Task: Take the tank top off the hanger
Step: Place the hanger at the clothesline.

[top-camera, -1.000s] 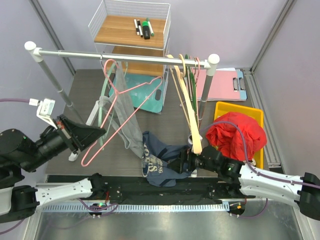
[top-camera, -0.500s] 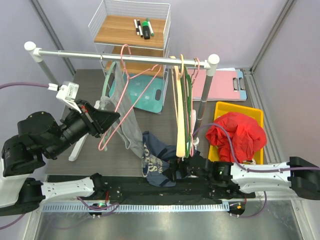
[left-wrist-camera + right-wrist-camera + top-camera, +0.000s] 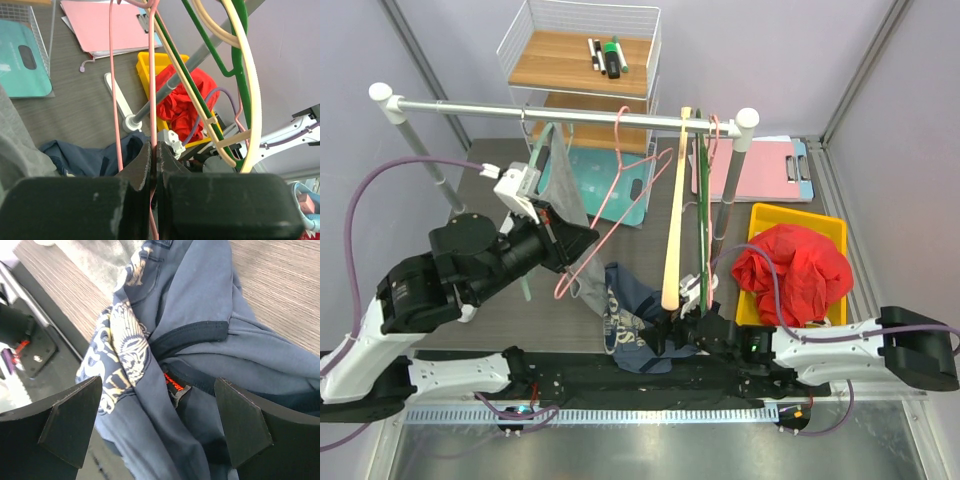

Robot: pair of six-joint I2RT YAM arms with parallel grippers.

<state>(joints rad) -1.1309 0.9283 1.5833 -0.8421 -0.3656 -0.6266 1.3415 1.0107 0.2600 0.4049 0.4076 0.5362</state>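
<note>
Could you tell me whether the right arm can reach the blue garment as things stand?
Probably yes: the open right gripper hangs just above the blue garment, with nothing between them.

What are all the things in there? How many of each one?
tank top: one, grey, hanging from the rail
rail: one, silver, across the back
pink hangers: two, pink, on the rail, one gripped low down
cream hanger: one, cream, on the rail
green hanger: one, green, beside the cream one
T-shirt: one, navy, crumpled on the table
red cloth: one, red, in the bin
bin: one, yellow, right side
clipboard: one, pink, behind the bin
scale: one, teal, on the table
wire shelf: one, white with wooden boards, back
left gripper: one, black, shut on a pink hanger
right gripper: one, black, open over the T-shirt
</note>
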